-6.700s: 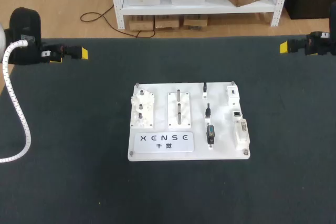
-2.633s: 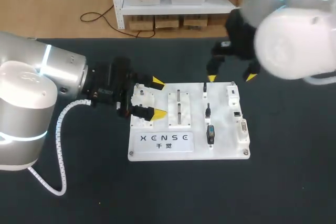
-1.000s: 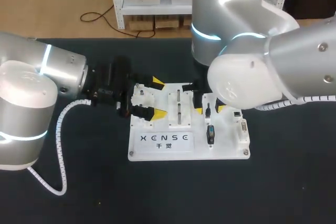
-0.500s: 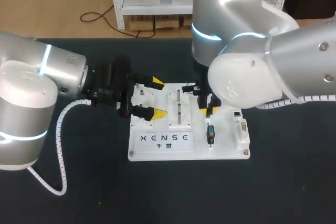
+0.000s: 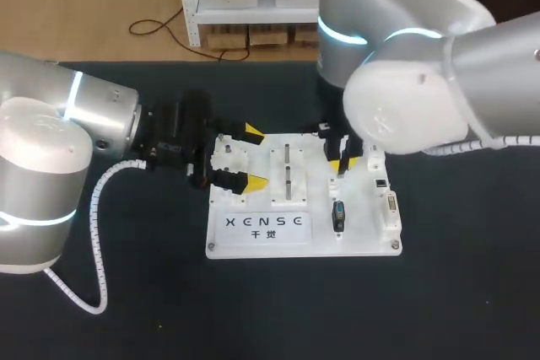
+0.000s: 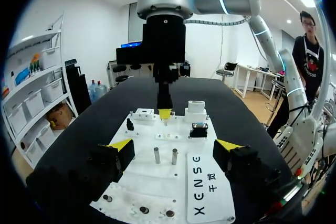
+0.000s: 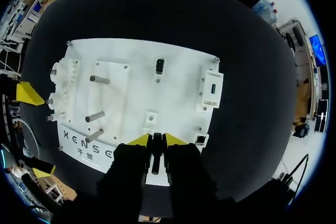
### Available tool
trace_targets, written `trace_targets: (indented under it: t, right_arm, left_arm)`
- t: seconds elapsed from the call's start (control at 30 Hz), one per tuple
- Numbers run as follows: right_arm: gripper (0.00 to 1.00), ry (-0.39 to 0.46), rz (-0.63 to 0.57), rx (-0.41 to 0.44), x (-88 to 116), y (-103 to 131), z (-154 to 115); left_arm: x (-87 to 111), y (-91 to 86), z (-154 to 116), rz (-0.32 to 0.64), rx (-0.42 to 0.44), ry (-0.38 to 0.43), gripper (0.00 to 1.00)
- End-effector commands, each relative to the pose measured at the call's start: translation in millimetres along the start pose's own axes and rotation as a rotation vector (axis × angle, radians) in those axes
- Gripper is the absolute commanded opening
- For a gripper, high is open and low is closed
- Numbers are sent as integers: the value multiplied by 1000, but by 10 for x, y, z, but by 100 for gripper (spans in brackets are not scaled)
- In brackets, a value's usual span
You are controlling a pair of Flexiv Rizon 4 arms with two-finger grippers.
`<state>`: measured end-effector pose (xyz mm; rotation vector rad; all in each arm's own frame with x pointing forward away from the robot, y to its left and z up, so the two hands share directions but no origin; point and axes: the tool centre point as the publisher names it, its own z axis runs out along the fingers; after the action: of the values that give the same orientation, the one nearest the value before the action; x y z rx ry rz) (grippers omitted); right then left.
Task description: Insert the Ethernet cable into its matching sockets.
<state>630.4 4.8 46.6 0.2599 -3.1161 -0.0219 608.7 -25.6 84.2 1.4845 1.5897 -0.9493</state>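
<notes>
Left tool spread wide, gripping nothing, astride the pegged block at the left edge of a white board on the dark tabletop. Right tool clamped on the black Ethernet cable, over the board, socket just beside its fingers.

The short black Ethernet cable stands upright, pinched between the yellow tips of the right pincer, about 1 o'clock from the middle of the white board. Its small dark square socket sits near the board's 3 o'clock edge.
</notes>
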Motion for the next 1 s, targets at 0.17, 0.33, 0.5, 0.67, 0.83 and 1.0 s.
trace_targets:
  t: [0.17,0.33,0.5,0.67,0.83,1.0]
  right_arm:
    - [0,-13,1,2,88,-206,-103]
    - [0,-11,19,19,120,-332,-84]
    - [0,-11,38,27,139,-442,-50]
    - [0,-8,51,34,139,-518,-9]
    - [0,-4,64,40,138,-568,23]
    - [0,3,68,41,151,-577,54]
  left_arm:
    - [15,1,-1,3,-1,-4,100]
    - [15,1,-1,3,-1,-4,100]
    - [15,1,-1,3,-1,-4,100]
    - [15,1,-1,3,-1,-4,100]
    - [15,1,-1,3,-1,-4,100]
    - [15,1,-1,3,-1,-4,100]
